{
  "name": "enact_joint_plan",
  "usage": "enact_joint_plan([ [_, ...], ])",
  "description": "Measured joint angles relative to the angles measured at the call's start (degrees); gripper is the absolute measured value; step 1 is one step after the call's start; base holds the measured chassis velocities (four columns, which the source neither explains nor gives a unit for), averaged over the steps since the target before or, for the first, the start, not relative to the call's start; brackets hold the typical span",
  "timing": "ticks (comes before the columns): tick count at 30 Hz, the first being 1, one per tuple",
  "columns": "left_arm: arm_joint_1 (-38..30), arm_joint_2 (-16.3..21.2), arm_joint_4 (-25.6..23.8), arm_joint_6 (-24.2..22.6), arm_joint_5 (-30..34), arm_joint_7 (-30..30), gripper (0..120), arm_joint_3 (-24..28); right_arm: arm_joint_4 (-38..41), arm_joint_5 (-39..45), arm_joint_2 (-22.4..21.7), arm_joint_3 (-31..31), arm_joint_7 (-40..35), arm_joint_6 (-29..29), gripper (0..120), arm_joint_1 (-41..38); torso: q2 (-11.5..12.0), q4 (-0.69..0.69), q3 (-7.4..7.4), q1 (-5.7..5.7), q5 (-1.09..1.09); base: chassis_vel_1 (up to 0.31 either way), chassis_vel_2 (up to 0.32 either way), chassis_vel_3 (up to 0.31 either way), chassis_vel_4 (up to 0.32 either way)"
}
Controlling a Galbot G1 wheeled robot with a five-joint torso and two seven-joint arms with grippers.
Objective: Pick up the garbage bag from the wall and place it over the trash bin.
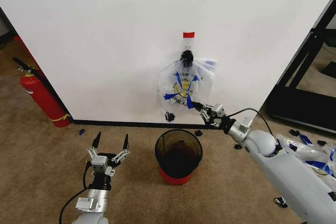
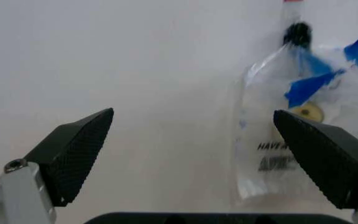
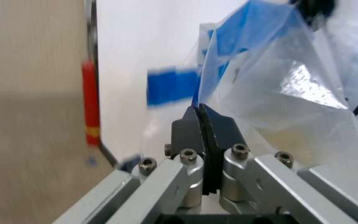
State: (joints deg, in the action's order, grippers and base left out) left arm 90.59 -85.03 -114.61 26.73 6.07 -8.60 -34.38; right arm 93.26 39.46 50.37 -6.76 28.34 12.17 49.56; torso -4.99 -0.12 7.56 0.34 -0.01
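Wall is seen behind everything, big and white. Trash bin is placed below the right gripper, on the carpet. Garbage bag is hung from a black clip above that gripper, and its lower edge is pinched between the closed fingers. Left gripper is held wide open and empty, well apart. If pulled too hard, the thin bag could be torn at the clip.

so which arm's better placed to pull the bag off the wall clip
Right. The right pincer is shut on the garbage bag hanging from the black clip. The left pincer is open, raised over the carpet beside the trash bin.
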Motion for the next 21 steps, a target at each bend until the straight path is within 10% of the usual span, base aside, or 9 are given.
enact_joint_plan([
  [12,-14.9,21.2,7.8,1.9,-4.6,-9.1,100,4.7,0.7,21.7,0.0,0.3,2.2,1.9,0,1.3,0.0,0.00,0.00,0.00,-0.01,0.000,0.000,0.000,0.000],
  [21,-36.9,40.3,18.7,1.6,6.1,-9.9,100,22.1,-0.1,22.3,0.4,0.3,3.5,2.8,0,1.3,0.0,0.00,0.01,0.01,0.01,0.000,0.000,0.000,0.000],
])
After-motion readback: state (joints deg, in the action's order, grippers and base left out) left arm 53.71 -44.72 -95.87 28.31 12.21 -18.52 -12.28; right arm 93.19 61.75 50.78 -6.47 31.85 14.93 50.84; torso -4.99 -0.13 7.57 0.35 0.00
